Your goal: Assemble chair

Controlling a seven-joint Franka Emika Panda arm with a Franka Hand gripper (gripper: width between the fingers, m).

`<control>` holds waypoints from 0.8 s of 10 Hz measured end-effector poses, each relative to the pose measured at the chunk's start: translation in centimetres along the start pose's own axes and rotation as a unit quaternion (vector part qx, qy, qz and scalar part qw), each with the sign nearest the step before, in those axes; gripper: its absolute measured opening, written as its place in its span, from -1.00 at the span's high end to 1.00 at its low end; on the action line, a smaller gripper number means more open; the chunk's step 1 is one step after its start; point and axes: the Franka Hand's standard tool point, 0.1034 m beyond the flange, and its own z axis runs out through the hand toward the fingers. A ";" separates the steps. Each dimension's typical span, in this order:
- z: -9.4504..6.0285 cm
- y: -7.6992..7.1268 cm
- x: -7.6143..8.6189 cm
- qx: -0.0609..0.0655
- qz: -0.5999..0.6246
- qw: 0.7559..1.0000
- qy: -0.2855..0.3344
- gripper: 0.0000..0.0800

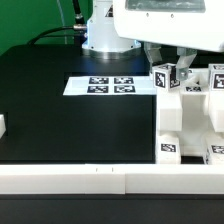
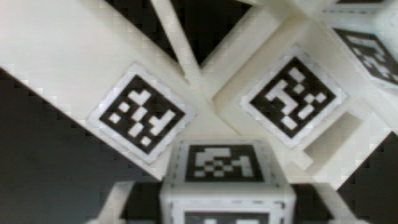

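Chunky white chair parts with square tags stand at the exterior view's right: a large blocky piece (image 1: 185, 125) and more tagged pieces (image 1: 214, 82) behind it. My gripper (image 1: 172, 70) hangs over their back left corner. It is shut on a small white tagged block (image 1: 163, 80), which rests against the top of the large piece. In the wrist view that block (image 2: 224, 170) sits between my gripper (image 2: 224, 203), with a pale finger on each side. Beyond it lie two slanted white chair parts with tags (image 2: 143, 112) (image 2: 294, 93).
The marker board (image 1: 110, 86) lies flat on the black table, left of the gripper. A low white wall (image 1: 90, 180) runs along the table's front edge. A small white piece (image 1: 3, 126) shows at the left edge. The arm's base (image 1: 105, 35) stands at the back.
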 end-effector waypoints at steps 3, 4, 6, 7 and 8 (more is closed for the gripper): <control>0.0 -0.1 -0.2 0.002 0.039 0.999 -0.003 -0.17; 0.0 -0.1 -0.2 0.002 0.035 0.999 -0.003 -0.46; 0.0 -0.1 -0.2 0.002 -0.002 1.000 -0.003 -0.59; 0.0 -0.1 -0.2 0.002 -0.024 1.000 -0.003 -0.62; 0.0 -0.1 -0.2 0.003 -0.059 0.998 -0.002 -0.62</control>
